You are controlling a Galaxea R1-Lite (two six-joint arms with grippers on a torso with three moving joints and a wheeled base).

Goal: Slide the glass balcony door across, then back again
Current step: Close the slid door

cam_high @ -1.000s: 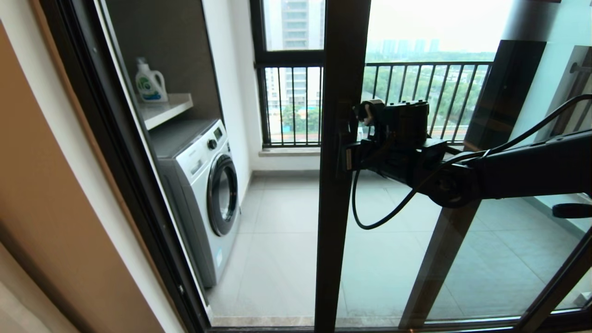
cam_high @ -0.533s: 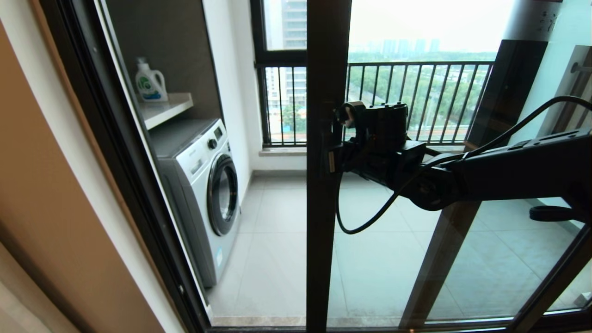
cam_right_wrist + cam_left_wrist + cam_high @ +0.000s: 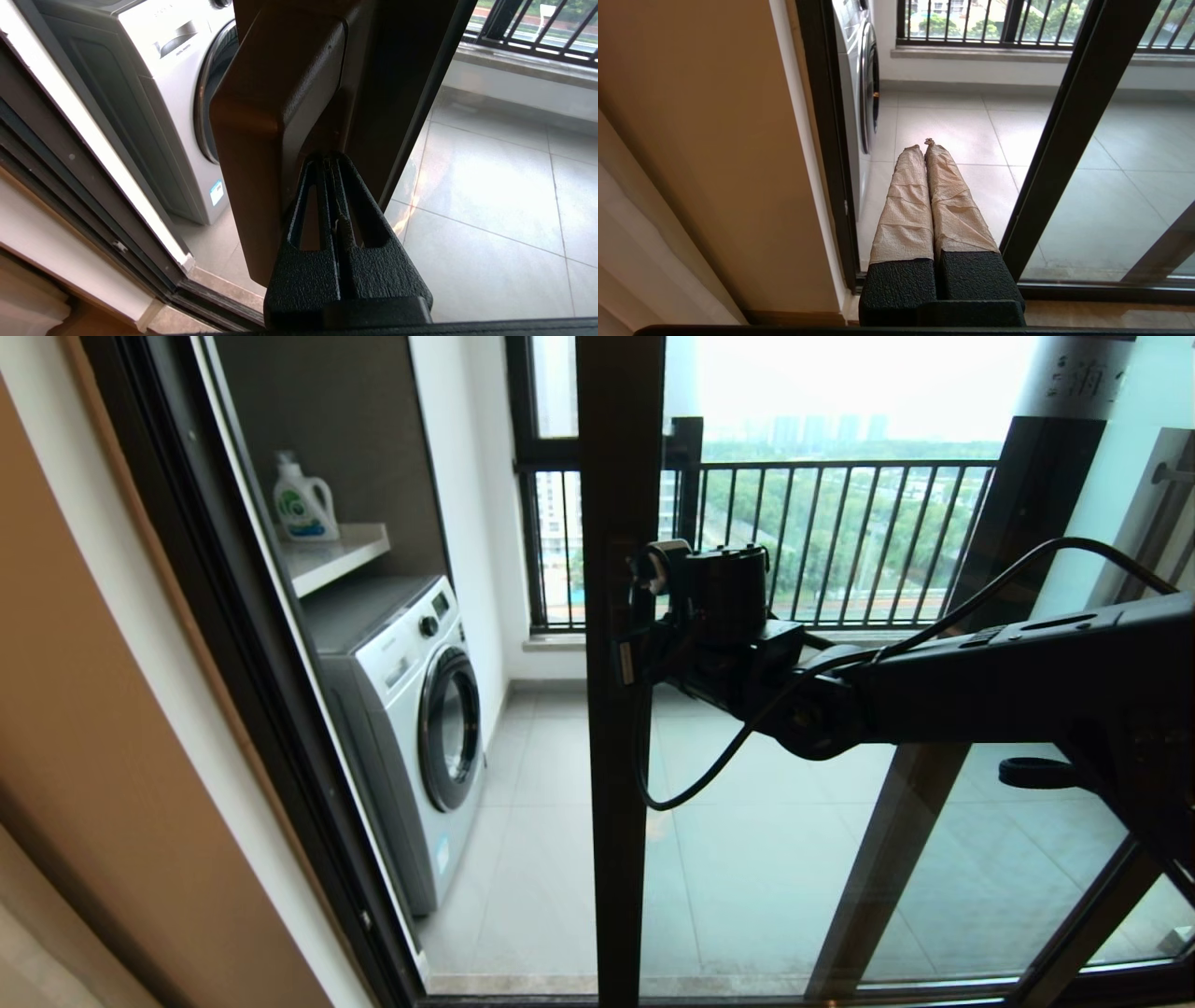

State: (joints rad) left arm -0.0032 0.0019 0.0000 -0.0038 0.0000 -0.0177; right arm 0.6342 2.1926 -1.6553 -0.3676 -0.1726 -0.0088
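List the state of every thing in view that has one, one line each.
Glass balcony door: partly open, gap remaining at the left jamb.
Right gripper: jaws shut, tips tucked behind the door handle.
Left gripper: jaws shut, empty, low by the doorway.
Washing machine: porthole door closed.
Detergent bottle: upright, capped, on the shelf.

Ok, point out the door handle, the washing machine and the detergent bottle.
door handle (image 3: 275,93): right wrist view, its broad brown face.
washing machine (image 3: 448,728): head view, round door.
detergent bottle (image 3: 303,509): head view, label.

Left gripper (image 3: 926,145), paper-wrapped fingers pressed together, hangs between the washing machine (image 3: 859,70) and the glass balcony door (image 3: 1069,121).
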